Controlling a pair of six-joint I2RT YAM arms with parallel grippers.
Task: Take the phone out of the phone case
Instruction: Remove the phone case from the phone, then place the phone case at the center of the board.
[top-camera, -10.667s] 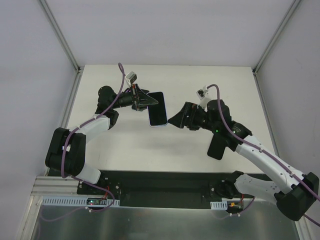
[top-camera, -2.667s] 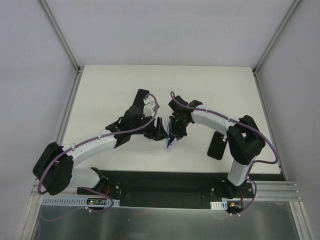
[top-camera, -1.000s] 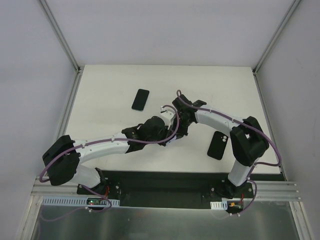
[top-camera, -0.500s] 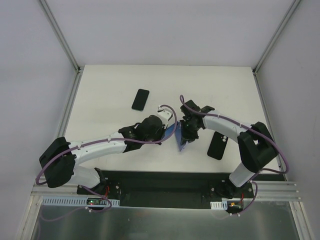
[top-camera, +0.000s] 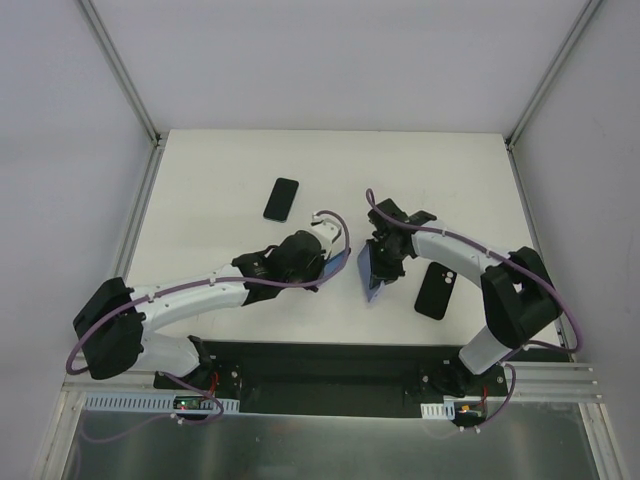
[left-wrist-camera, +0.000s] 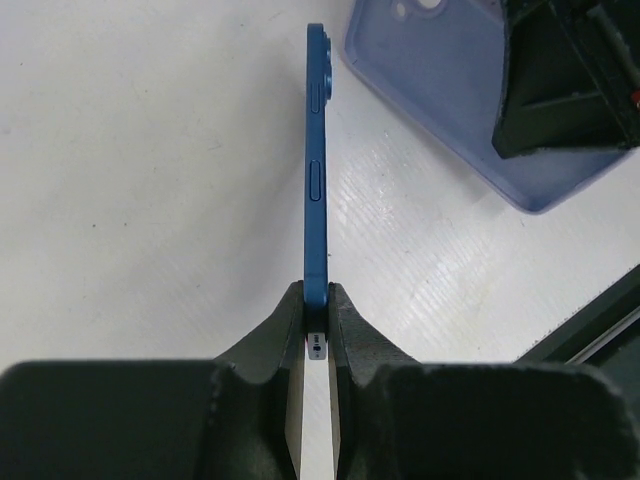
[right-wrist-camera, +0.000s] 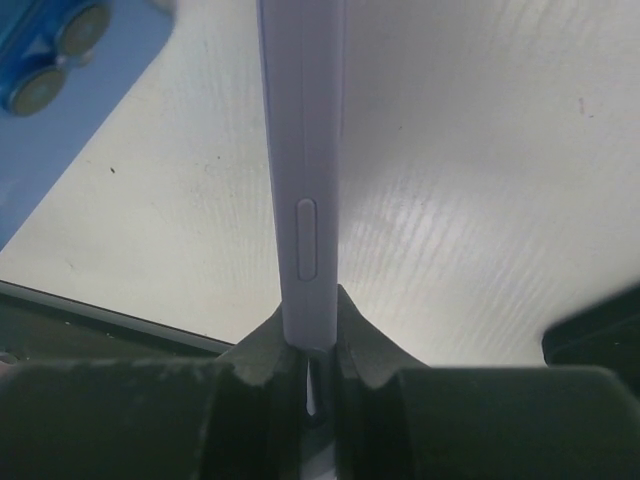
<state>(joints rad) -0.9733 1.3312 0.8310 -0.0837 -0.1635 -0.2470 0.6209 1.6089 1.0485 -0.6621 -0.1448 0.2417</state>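
Left gripper (left-wrist-camera: 317, 302) is clamped narrow on the bottom edge of the slim blue phone (left-wrist-camera: 317, 170), which is held on edge over the white table (top-camera: 220, 170), near centre. Right gripper (right-wrist-camera: 313, 326) is pinched on the edge of the translucent lavender plastic phone case (right-wrist-camera: 303, 150), also on edge. The phone is out of the case: it sits just left of it with a gap between. A black phone (top-camera: 282, 199) lies far-left and a black camera-side-up handset (top-camera: 435, 290) lies right of the case.
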